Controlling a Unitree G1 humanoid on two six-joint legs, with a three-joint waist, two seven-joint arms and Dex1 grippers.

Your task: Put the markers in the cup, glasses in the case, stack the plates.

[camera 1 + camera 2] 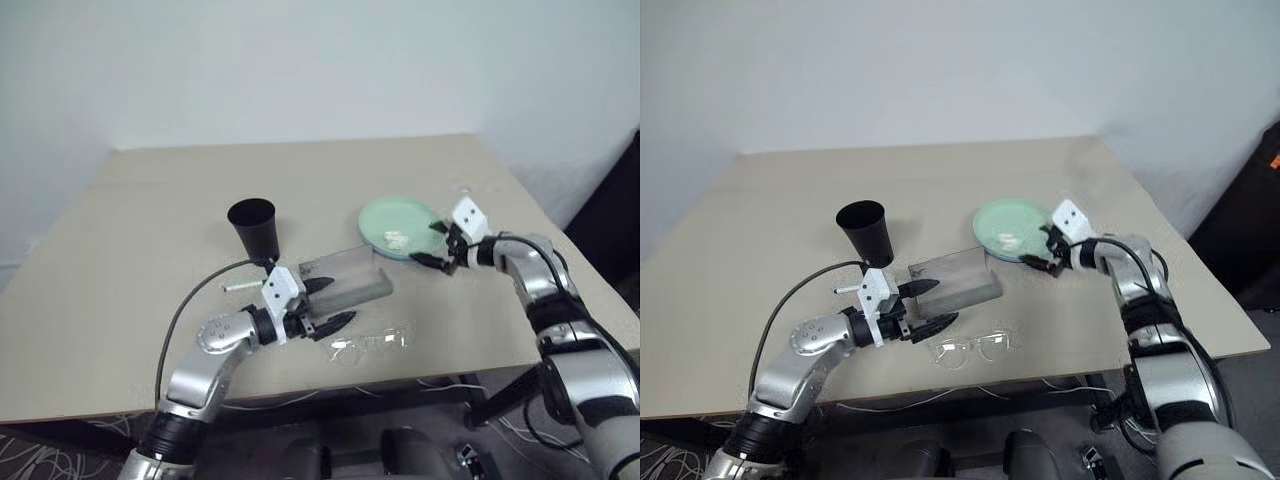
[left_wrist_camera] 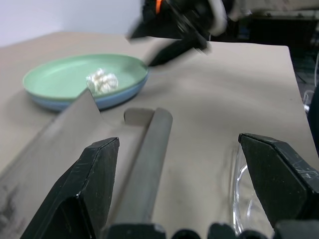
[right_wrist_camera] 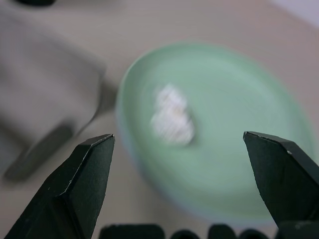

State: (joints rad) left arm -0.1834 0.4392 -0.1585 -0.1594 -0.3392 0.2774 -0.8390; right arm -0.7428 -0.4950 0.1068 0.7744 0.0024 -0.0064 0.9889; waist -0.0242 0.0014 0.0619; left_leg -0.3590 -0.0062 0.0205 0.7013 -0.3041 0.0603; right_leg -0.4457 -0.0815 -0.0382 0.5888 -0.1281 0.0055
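Mint green sits on light blue in the left eye view: the plates (image 1: 398,228) are already stacked on the table (image 1: 150,230), with small white bits on the upper one. The right gripper (image 1: 437,247) hovers at the stack's near right rim, jaws spread and holding nothing, so that step looks done. The cup (image 1: 256,229) stands upright left of centre, and one of the markers (image 1: 240,286) lies flat on the table just below it, not yet in the cup; whether others are inside I cannot tell. The case (image 1: 345,277) lies open between cup and plates, and the glasses (image 1: 372,342) rest outside it, close to the table's near edge. The left gripper (image 1: 328,305) hangs between case and glasses, jaws wide and empty.

From the right eye view the far half of the table is bare, giving ample room to move, while the glasses have little margin before the near edge.

Seen from the left wrist, the spread fingers (image 2: 84,189) frame the case's raised lid and wall, with a lens of the glasses beside the other finger and the stack beyond.

Through the right wrist view, open fingers (image 3: 75,184) bracket the green plate, the case just beside it.

Markers and glasses remain, as I judge it.
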